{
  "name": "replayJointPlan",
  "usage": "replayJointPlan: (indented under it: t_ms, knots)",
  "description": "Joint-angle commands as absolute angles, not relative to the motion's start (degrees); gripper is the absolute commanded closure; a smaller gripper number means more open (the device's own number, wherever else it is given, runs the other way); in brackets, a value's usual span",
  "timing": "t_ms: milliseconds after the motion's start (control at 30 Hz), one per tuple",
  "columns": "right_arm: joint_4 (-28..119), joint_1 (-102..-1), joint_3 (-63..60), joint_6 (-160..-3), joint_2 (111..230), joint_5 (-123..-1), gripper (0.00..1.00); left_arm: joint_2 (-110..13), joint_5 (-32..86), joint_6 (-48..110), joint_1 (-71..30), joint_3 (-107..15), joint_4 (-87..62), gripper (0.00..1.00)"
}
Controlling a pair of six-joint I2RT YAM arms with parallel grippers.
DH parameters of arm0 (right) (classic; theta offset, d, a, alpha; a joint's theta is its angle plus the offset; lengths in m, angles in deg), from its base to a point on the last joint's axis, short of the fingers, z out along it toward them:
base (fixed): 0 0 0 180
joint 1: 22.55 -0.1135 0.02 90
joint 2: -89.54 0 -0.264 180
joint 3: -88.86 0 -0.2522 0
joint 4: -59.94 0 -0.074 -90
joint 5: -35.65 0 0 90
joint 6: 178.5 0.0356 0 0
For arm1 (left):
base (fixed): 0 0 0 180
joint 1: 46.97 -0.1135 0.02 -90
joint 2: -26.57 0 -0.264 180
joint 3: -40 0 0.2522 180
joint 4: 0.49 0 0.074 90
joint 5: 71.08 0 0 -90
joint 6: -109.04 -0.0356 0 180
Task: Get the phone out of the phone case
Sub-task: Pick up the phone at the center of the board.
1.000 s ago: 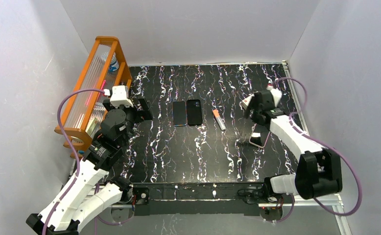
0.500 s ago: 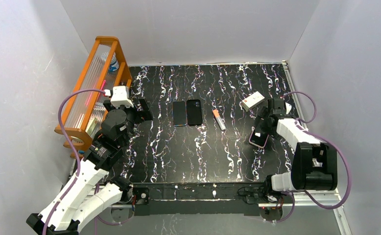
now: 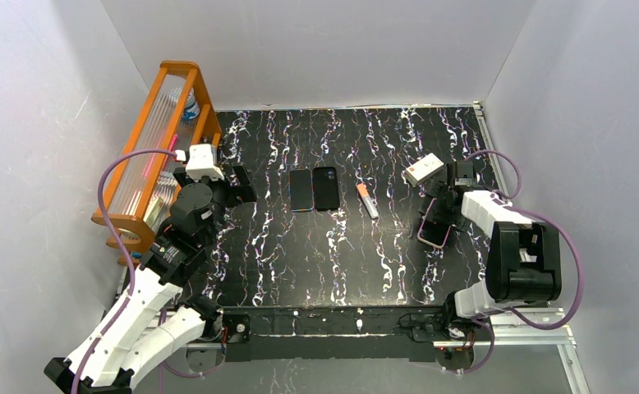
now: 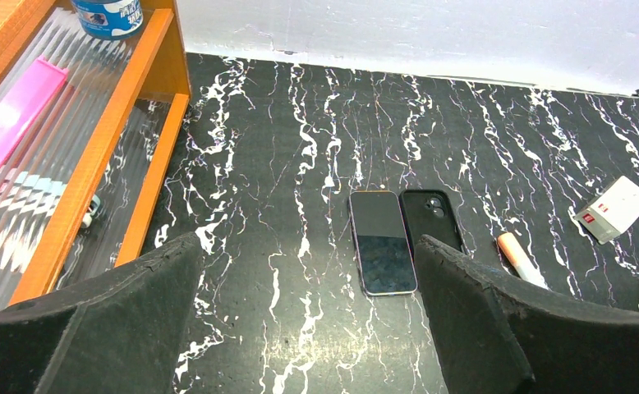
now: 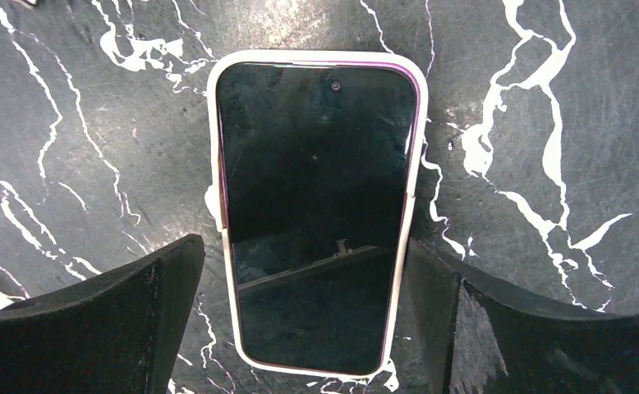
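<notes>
A phone in a pale pink-white case (image 3: 434,233) lies screen up at the table's right. In the right wrist view the cased phone (image 5: 316,197) fills the middle. My right gripper (image 3: 439,212) is low over it. It is open (image 5: 306,279), with one finger on each side of the phone's lower half. The right finger (image 5: 464,328) is close to the case edge and the left finger (image 5: 135,320) stands a little apart. My left gripper (image 3: 238,185) is open and empty (image 4: 308,279) at the left, above bare table.
A bare dark phone (image 3: 301,190) and a black case (image 3: 326,188) lie side by side mid-table. An orange-capped marker (image 3: 368,200) and a white box (image 3: 424,169) lie near the right arm. An orange rack (image 3: 156,139) stands along the left wall.
My right arm has swung down from a raised pose and set its open jaws round the cased phone. The phone now lies flat. The left arm has not moved.
</notes>
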State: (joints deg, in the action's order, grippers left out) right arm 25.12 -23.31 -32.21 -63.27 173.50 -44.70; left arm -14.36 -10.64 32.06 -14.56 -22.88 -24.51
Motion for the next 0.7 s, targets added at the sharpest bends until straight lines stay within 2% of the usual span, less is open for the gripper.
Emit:
replayJointPlan:
  t_ms: [0, 100, 300, 667]
  knots:
    - [23.2, -23.1, -29.2, -64.4, 176.0, -43.5, 0.01, -13.8, -12.1, 32.1, -14.8, -22.4, -22.8, 0.02]
    - [23.1, -23.2, -29.1, -64.7, 177.2, -43.3, 0.02, -13.7, -12.2, 32.0, -14.8, -22.3, -22.8, 0.02]
    - [23.1, -23.1, -29.3, -64.5, 178.9, -45.0, 0.15, -13.5, -11.7, 31.8, -14.8, -22.1, -22.8, 0.02]
    - [28.0, -23.2, -33.5, -62.9, 174.7, -52.6, 0.55, -14.9, -5.9, 33.0, -14.8, -21.3, -21.9, 0.02]
